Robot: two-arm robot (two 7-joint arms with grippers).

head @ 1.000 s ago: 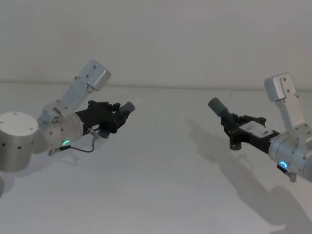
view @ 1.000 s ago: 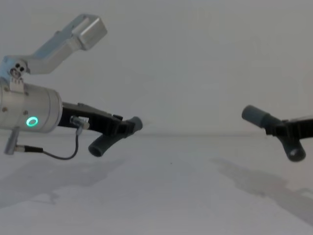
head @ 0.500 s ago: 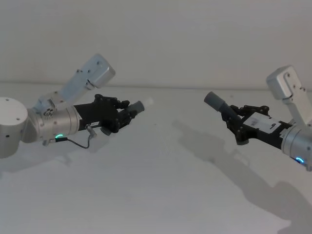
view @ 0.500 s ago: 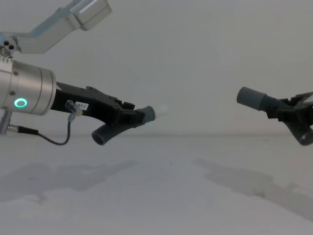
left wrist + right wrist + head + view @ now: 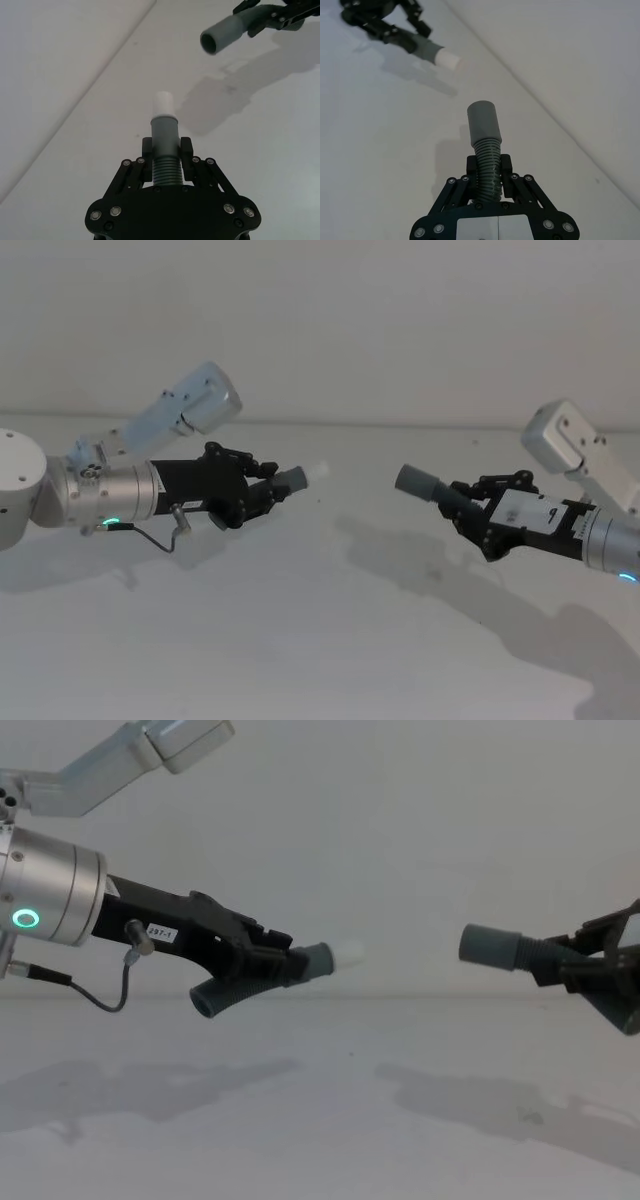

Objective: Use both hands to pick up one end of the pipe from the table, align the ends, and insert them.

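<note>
Alignment step in hand: left hand (image 5: 262, 490) is clamped on the ribbed part of one pipe piece (image 5: 165, 145), its white-tipped narrow end (image 5: 348, 956) pointing at the wider sleeve end (image 5: 488, 947) of the other piece (image 5: 485, 150), clamped in the right hand (image 5: 478, 515). Both are held above the counter (image 5: 320, 640), well apart. Next move calls for bringing the ends onto one axis before closing the gap. No containers present

Left pincer (image 5: 262, 483) and right pincer (image 5: 470, 512) raised, clamped, facing inward, well apart
</note>
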